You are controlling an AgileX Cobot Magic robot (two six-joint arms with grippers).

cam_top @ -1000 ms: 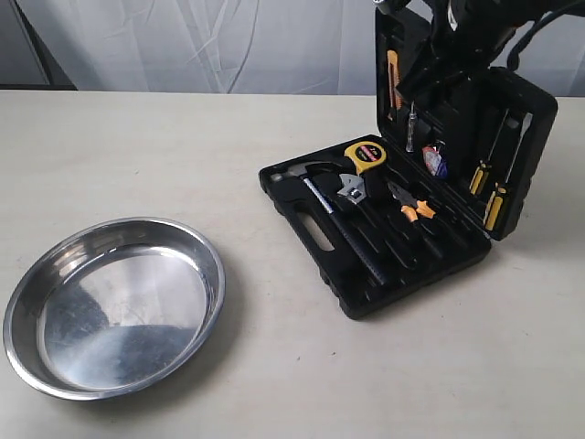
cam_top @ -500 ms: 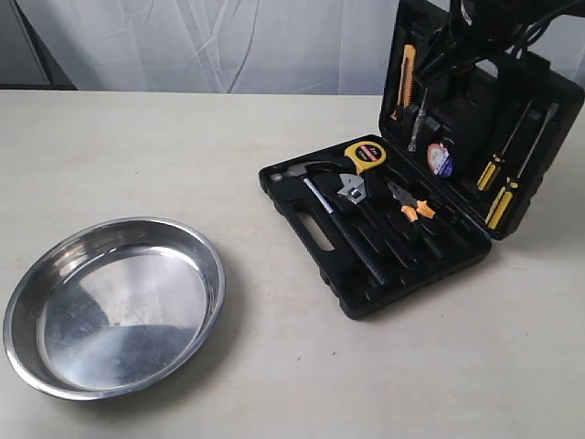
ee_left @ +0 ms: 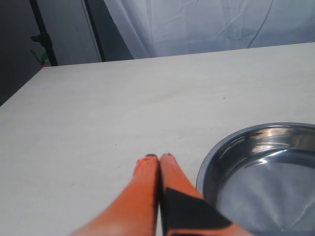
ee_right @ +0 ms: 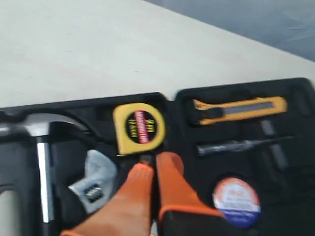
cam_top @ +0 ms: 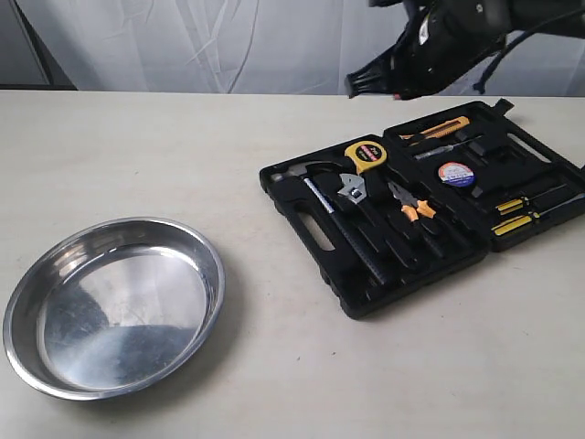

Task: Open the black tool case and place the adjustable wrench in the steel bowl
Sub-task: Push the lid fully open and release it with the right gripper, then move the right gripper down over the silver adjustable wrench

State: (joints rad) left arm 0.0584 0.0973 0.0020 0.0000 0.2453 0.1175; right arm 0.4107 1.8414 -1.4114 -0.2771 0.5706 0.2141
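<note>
The black tool case (cam_top: 319, 235) lies fully open and flat on the table, its lid (cam_top: 557, 179) folded back to the right. The adjustable wrench (cam_top: 352, 190) rests in its slot beside the hammer, its silver head (ee_right: 93, 181) visible in the right wrist view. The steel bowl (cam_top: 111, 306) sits at the front left, its rim (ee_left: 216, 147) showing in the left wrist view. My right gripper (ee_right: 155, 164) hovers above the case, shut with nothing held; in the exterior view its arm (cam_top: 430, 41) hangs over the case's back. My left gripper (ee_left: 157, 158) is shut and empty beside the bowl.
In the case lie a hammer (cam_top: 338, 224), a yellow tape measure (cam_top: 366, 155), orange-handled pliers (cam_top: 411, 207), a utility knife (cam_top: 439, 129), a tape roll (cam_top: 455, 174) and screwdrivers (cam_top: 521, 213). A white curtain hangs behind the table.
The case lid has swung from upright down to flat on the table. The right arm has come off the lid and moved left above the case.
</note>
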